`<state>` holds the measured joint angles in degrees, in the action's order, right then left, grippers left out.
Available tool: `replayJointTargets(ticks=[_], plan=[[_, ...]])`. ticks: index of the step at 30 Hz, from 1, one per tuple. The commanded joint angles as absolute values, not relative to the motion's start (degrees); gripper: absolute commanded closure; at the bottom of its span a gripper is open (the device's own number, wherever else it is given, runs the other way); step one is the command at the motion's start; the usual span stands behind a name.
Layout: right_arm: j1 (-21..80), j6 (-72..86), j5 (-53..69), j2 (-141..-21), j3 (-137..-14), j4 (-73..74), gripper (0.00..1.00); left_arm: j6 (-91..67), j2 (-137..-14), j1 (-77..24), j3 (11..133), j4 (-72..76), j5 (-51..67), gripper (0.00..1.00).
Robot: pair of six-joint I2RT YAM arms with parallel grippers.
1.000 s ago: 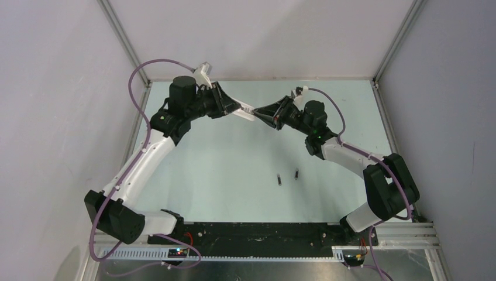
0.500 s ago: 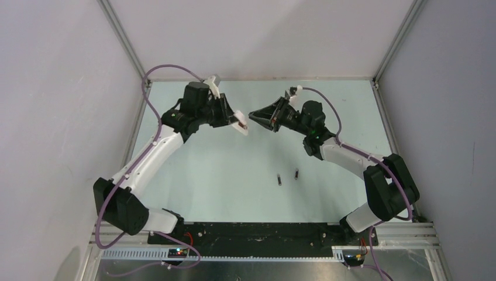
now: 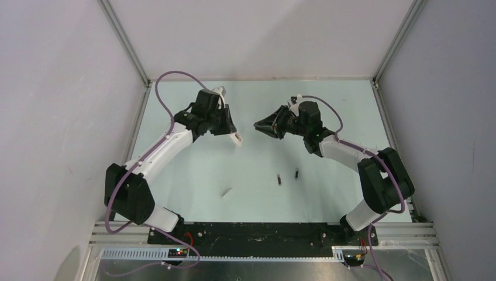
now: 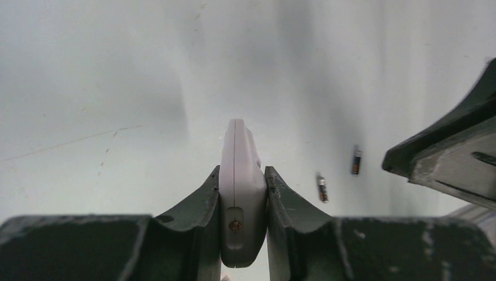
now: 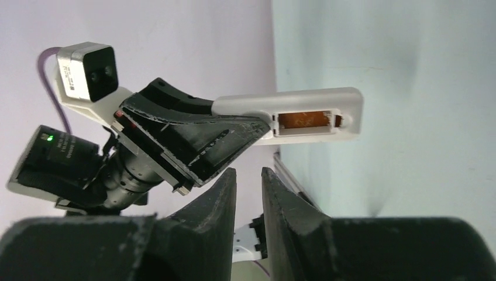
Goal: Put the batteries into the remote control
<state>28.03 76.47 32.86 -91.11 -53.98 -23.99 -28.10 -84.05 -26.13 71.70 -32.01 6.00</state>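
Beneath both end effectors lies the desk [image 3: 193, 170], flat and pale.

Left end effector [image 3: 229, 130]: closed on one end of the remote [image 3: 236, 137]. The free end projects past the fingertips, clear of the desk. In the left wrist view the remote [image 4: 241, 193] sits edge-on between the jaws. In the right wrist view its brownish recess [image 5: 304, 119] is uncovered, empty, and just beyond the fingertip.

Right end effector [image 3: 258, 124]: faces the remote from near by without touching it. Its jaws stand a narrow gap apart with nothing between them, as the right wrist view confirms for this end effector [image 5: 248, 171].

Batteries [image 3: 279, 180] [image 3: 296, 174]: both lie on the desk, below the right end effector and on its base side, well apart from it. They are near each other but not touching.

Strip [image 3: 227, 191]: a small pale piece still in motion over the desk, on the base side of the left end effector. It is too blurred to identify.

Handling, as judged:
- Remote: light, rigid, smooth plastic. The present end grip suits loading because it leaves the recess exposed.
- Batteries: hard, slick and round, so likely to roll or slip. Grip across the mid-barrel, leaving both ends free for seating.
- Polarity marks cannot be read.
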Motion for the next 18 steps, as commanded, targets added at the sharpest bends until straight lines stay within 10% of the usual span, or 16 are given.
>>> replayJointTargets(ticks=[1, 9, 14, 18], plan=[[26.81, 69.13, 32.45, -91.44, -55.49, -18.37, 0.72, -25.26, -84.81, -26.3, 70.98, -31.58, 0.67, 1.0], [26.33, 54.05, 26.0, -87.27, -55.55, -9.22, 0.59, -23.51, -83.85, -25.76, 69.89, -31.75, 0.3, 1.0], [28.22, 41.21, 21.07, -82.83, -55.52, -3.46, 0.1, -22.71, -82.75, -25.31, 69.32, -31.86, 1.64, 1.0], [31.02, 30.63, 19.29, -79.95, -55.42, -2.1, 0.01, -20.55, -81.56, -24.9, 69.3, -32.29, 4.5, 1.0]])
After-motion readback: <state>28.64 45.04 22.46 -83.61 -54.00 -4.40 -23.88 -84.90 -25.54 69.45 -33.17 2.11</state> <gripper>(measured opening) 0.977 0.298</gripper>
